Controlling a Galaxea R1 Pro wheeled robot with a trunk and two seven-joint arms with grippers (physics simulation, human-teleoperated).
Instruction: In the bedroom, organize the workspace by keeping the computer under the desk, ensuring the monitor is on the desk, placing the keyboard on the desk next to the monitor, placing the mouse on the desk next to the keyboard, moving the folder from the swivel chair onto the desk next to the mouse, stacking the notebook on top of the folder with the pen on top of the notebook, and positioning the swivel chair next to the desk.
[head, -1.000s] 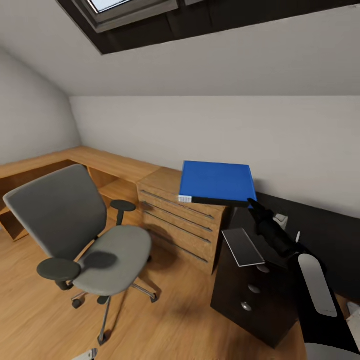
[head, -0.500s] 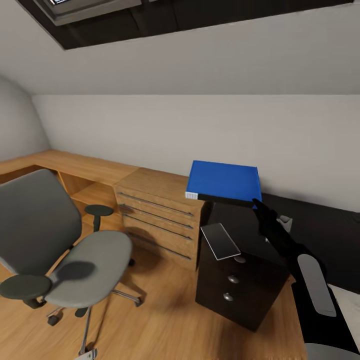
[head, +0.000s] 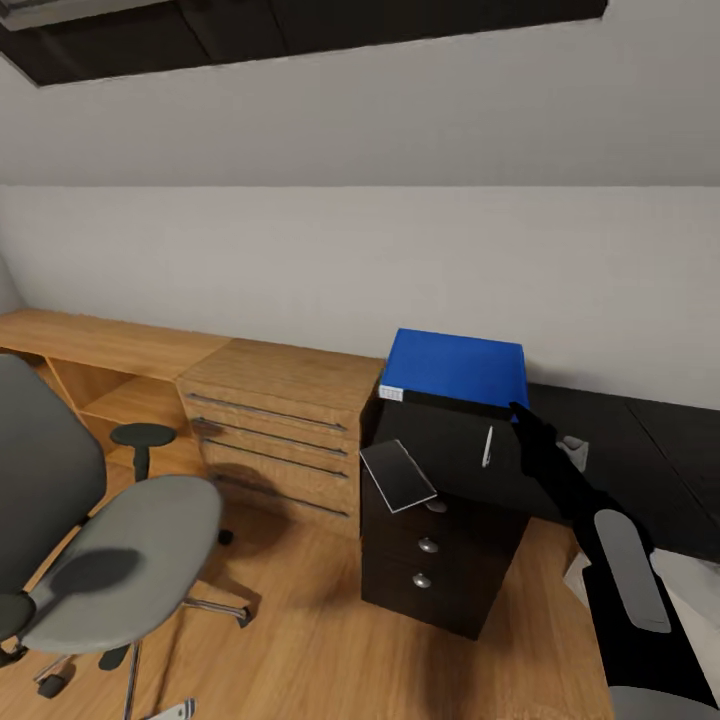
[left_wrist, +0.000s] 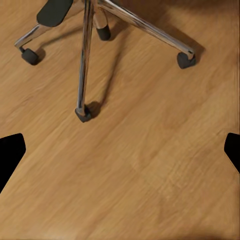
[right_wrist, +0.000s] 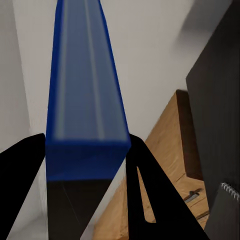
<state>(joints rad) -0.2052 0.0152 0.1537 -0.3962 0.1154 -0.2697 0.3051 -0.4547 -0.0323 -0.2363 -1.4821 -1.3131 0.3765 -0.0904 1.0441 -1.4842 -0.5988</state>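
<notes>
folder: off chair, clamped in R gripper, held in air above black cabinet
notebook + pen: on cabinet, not stacked yet
L gripper: spread wide, empty, over floor
left: folder to desk, stack, chair

Black cabinet top: notebook, pen.

My head looked down across the room; my left wrist faced the floor closely; my right wrist and head shared the folder.
</notes>
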